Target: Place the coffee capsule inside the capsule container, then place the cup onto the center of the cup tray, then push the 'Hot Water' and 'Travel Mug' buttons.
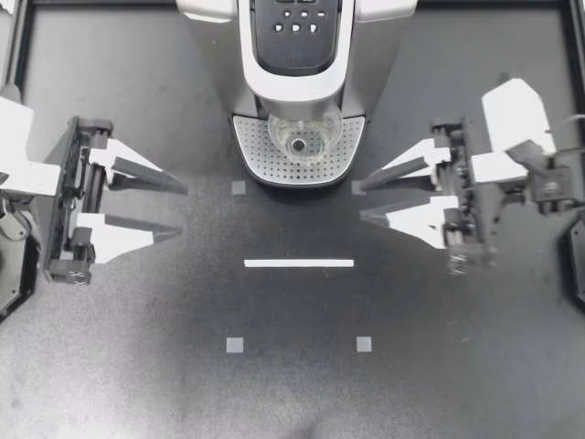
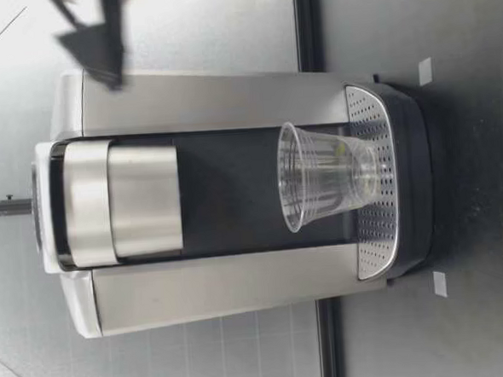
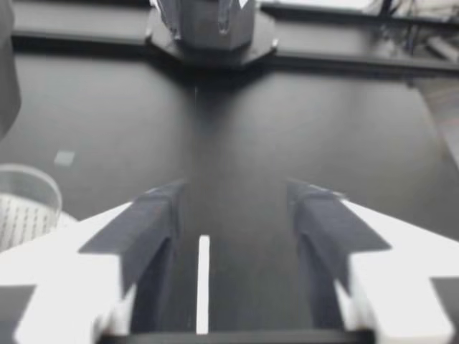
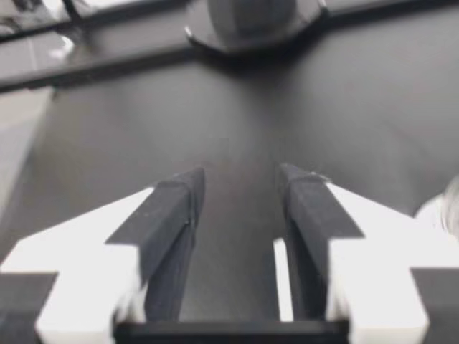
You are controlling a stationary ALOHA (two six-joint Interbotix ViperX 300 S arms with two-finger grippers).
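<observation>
our left end effector [image 1: 183,212] hangs over the left side of the worktop [image 1: 128,366]. its two fingers are spread wide and hold nothing, and the left wrist view shows only bare worktop in the gap. our right end effector [image 1: 362,202] faces it from the right side, also open and empty, with its tips pointing toward the middle.

the cup [image 1: 304,135] stands upright on the cup tray [image 1: 251,151] of the coffee machine [image 1: 370,73], which sits at the middle of the far edge. in the low view the cup looks about centred on the tray. we cannot see the coffee capsule anywhere and the machine's head looks closed, so we judge that only the buttons [image 1: 297,20] are left.

they lie on the machine's top panel, closer to the far edge than both end effectors and higher than the cup. the right end effector's tips are nearer to the machine than the left ones, so we think the right arm has the shorter way, coming from above.
</observation>
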